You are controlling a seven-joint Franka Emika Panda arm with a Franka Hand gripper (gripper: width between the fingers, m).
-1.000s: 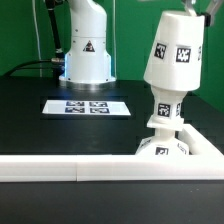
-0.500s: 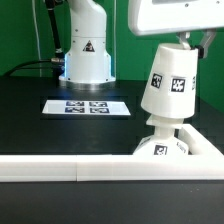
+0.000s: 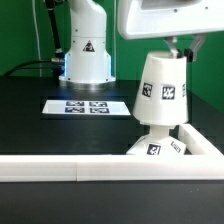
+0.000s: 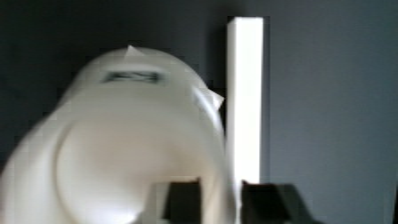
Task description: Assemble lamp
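Black table (image 3: pixel 40 125) fills the exterior view: you see the gripper (image 3: pixel 176 50) grasping the shade (image 3: pixel 160 92), tilted over the bulb (image 3: pixel 158 147). Wrist view: fingers (image 4: pixel 178 200) clamp its rim. Next, open the fingers and let go of it.

Ahead of me the black table (image 3: pixel 30 115) runs back to a green wall (image 3: pixel 20 30). The marker board (image 3: pixel 87 106) lies flat near the table's middle. A white rail (image 3: pixel 60 167) borders the near edge, turning a corner at the exterior view's right.
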